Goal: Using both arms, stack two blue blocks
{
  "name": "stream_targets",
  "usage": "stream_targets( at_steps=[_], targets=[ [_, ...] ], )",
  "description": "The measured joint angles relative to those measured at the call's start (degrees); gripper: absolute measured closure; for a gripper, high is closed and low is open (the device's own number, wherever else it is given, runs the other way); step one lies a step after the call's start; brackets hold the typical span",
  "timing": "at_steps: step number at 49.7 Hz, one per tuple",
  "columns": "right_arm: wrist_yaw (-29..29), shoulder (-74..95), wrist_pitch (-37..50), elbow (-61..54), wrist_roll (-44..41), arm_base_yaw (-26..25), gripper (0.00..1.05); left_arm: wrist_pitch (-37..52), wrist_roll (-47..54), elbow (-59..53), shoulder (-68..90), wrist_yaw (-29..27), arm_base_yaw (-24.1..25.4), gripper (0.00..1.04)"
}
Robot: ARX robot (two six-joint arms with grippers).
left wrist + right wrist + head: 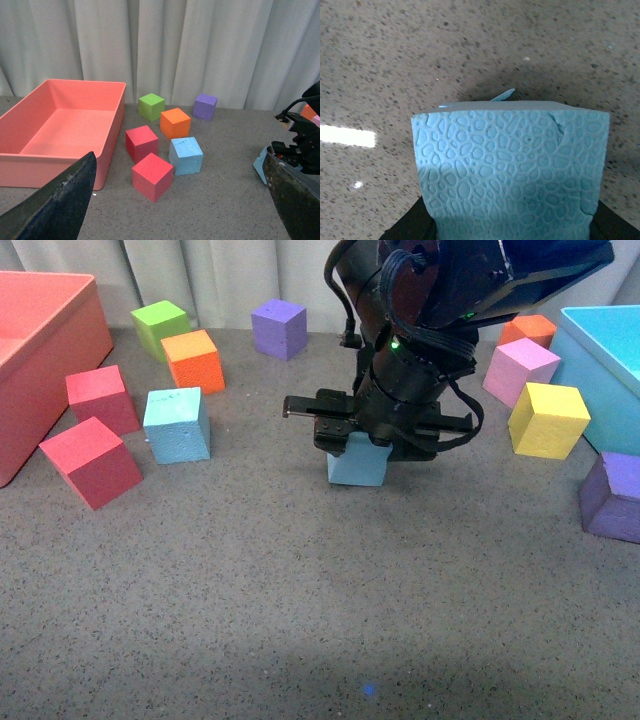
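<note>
Foam, pebbled and sky-blue, fills the right wrist view: the gripped blue block [510, 170] sits between the dark fingers [407, 227] of the right gripper [358, 440], whose jaws are closed against its two sides. A small nick marks one edge. The front view shows none of that texture, only the right arm [420, 330] coming down on the block, well apart from the coral bin [50, 390]. Whether the block rests on the grey table [300, 590] or hangs just above it I cannot tell.

Only the left wrist view shows the left gripper [180, 160]: its two fingers stand wide apart with nothing between them. The speckled blue block [186, 156] lies free near the coral bin, just past two red cubes [152, 176] that sit beside the bin's wall. Faint dark marks dot its top face, too small to read as writing. No label or brand is legible anywhere.
</note>
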Motion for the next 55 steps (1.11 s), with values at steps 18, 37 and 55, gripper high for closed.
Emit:
stream_targets(
  at_steps=[18,37,55],
  targets=[
    [-0.31,0.57,1.31,1.11,1.51,0.76,0.30,0.00,0.00,0.00,0.00,-0.02,0.00,0.07],
    [9.22,-11.43,19.17,-13.09,-3.45,-0.46,0.13,0.00,0.00,0.00,0.00,0.00,0.00,0.07],
    [16.57,-32.04,90.53,-58.10,-23.63,-9.60,0.79,0.00,0.00,0.00,0.00,-0.02,0.00,0.07]
  ],
)
